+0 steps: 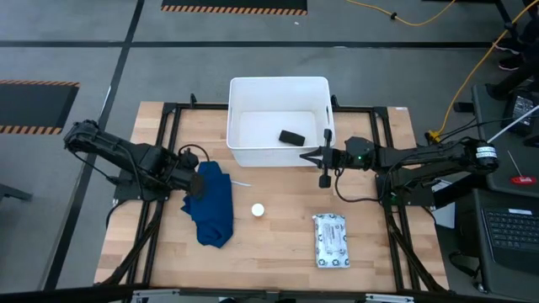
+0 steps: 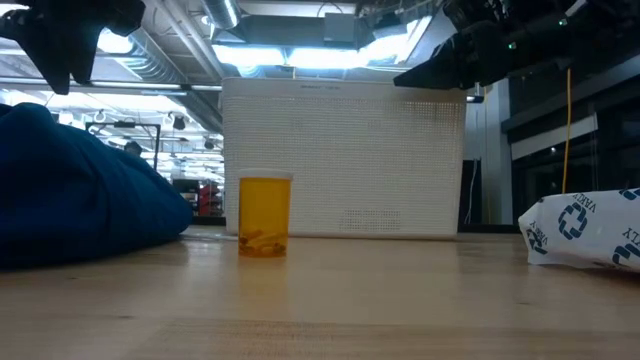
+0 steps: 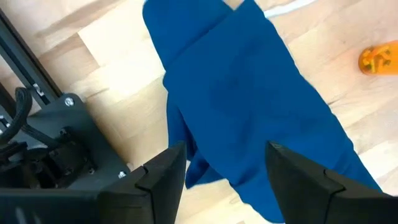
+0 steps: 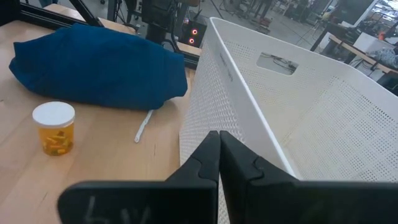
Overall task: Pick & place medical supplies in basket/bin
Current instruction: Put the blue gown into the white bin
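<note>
Woodgrain tabletop point(image 1: 278, 244) carries everything, and the biggest thing on it is the white tub point(image 1: 279, 120), standing at the far middle edge with its perforated walls and a handle slot visible in the right wrist view. Inside the tub, toward its right side, lies the small black block point(image 1: 291, 137). Next in size is the dark blue cloth point(image 1: 211, 204), crumpled in a heap on the left half of the table, in front of the tub's left corner. The left gripper point(image 3: 225, 163) hangs right over the far-left part of that cloth; its two dark fingers point(image 3: 163, 173) are spread apart with the blue fabric showing between them, and the left wrist view does not make clear whether they touch it. The right gripper point(image 4: 219, 149) sits at the tub's right front corner, just above the rim, with its fingers pressed together and nothing between them. The flat white printed packet point(image 1: 331, 240) lies on the right front part of the table, well apart from the cloth. The little orange bottle point(image 1: 258, 210) with a white cap stands upright between cloth and packet, nearer the cloth. A thin white stick point(image 1: 240, 183) rests on the wood just beside the cloth's right edge, between it and the tub.
</note>
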Controlling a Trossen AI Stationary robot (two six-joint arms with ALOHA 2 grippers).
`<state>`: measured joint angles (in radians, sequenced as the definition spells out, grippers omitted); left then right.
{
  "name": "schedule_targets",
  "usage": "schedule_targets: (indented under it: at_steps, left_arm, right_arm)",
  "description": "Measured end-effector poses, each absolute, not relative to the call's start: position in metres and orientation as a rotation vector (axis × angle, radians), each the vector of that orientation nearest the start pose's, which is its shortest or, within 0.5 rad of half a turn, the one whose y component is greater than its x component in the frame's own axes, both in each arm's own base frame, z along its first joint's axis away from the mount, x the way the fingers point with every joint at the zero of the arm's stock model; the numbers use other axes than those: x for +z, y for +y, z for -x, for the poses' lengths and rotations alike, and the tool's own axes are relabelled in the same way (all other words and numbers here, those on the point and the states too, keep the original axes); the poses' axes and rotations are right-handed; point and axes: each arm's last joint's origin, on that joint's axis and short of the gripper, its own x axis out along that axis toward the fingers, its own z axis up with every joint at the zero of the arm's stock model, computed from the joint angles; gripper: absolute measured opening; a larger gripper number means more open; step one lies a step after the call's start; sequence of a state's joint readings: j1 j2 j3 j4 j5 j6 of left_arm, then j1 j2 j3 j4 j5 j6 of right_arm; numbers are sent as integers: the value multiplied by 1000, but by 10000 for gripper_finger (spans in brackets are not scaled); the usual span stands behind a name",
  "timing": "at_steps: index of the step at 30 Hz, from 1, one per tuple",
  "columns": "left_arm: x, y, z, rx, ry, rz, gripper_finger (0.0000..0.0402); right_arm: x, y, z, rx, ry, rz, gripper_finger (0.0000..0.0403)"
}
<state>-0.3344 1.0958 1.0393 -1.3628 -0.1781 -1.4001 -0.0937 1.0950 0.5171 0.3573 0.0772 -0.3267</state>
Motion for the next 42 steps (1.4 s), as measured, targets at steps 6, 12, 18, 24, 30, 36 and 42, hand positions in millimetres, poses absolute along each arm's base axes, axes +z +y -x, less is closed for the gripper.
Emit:
schedule_targets:
  at_steps: [6, 12, 18, 24, 30, 36, 42]
  left_arm:
    - [289, -48, -155, 839, 1139, 826, 210]
    - [289, -48, -154, 839, 1145, 827, 227]
    - [289, -48, -154, 817, 1156, 795, 281]
    - [289, -47, -153, 767, 1191, 712, 346]
    - [289, -48, -153, 726, 1215, 676, 376]
    - [289, -49, -155, 710, 1216, 706, 377]
    - [289, -49, -155, 741, 1201, 760, 377]
  right_arm:
    - [233, -24, -230, -133, 247, 323, 8]
    - [234, -24, -230, -133, 246, 323, 8]
    - [234, -24, -230, -133, 247, 323, 8]
    - [233, -24, -230, -133, 247, 323, 8]
    - [233, -24, -230, -133, 247, 322, 8]
    - [233, -24, -230, -133, 248, 322, 8]
    - [234, -24, -230, -133, 248, 320, 8]
